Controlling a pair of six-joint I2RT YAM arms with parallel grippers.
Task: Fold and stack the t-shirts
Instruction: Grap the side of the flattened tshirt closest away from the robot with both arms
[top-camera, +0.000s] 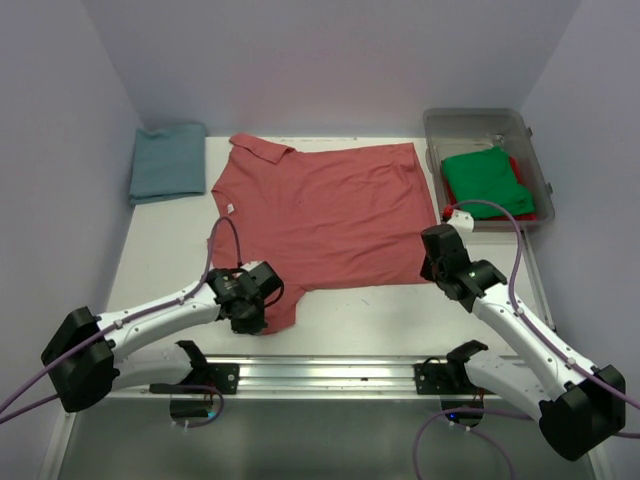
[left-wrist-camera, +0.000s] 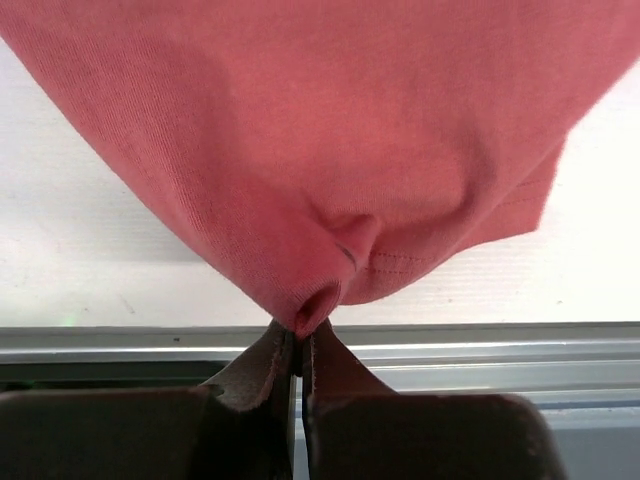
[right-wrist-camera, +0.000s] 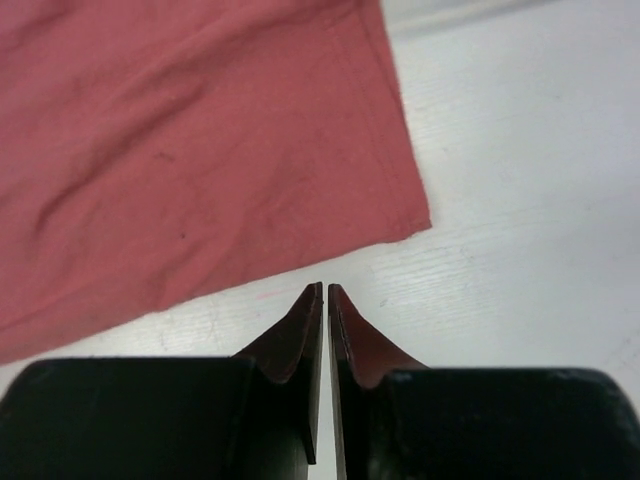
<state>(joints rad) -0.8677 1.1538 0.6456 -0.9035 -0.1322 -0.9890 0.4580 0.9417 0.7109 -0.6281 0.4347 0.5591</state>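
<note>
While scanning from the left: finds teal-blue t-shirt (top-camera: 168, 162) folded at far-left table (top-camera: 380, 310) edge. Sees left gripper (left-wrist-camera: 300, 335) clenched on near-left edge of salmon-red t-shirt (top-camera: 330, 215), spread mid-table; white neck tag (top-camera: 228, 207) too small to read. Shows right gripper (right-wrist-camera: 326, 290) pressed closed, empty, just short of hem corner. Finds green t-shirt (top-camera: 485, 178) atop red t-shirt (top-camera: 526, 196) in clear bin (top-camera: 475, 115), far right.

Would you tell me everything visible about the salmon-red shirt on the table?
The salmon-red shirt is soft knit cloth with a collar and stitched hems, spread mostly flat on the table. The left gripper is shut on its near-left corner, bunching it; the right gripper, shut, sits just off its near-right corner.
</note>
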